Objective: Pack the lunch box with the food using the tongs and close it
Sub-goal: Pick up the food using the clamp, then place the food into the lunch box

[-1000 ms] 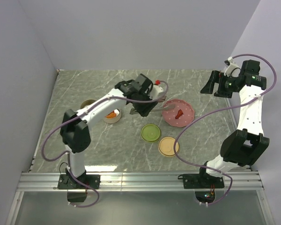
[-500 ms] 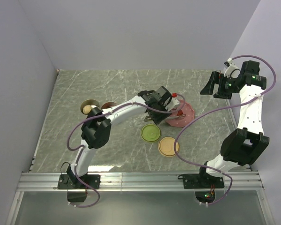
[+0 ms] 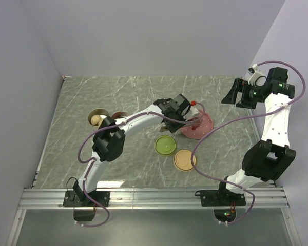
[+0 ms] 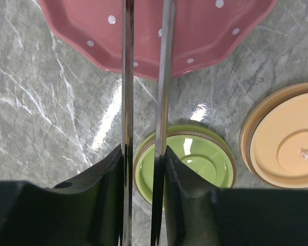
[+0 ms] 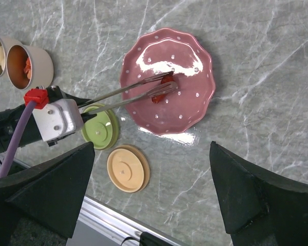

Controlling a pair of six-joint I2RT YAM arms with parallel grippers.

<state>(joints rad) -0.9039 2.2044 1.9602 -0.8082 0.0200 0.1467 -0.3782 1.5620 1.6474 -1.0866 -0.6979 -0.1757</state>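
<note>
Though cut off at the frame's top, tongs clamped in left gripper; right gripper spread wide, empty.

Grey-green marbled tabletop; plain pale lilac walls; soft glare

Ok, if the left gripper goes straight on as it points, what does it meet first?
The left gripper would likely meet the pink plate at its near rim; its tongs reach over it. Height is unclear.
</note>
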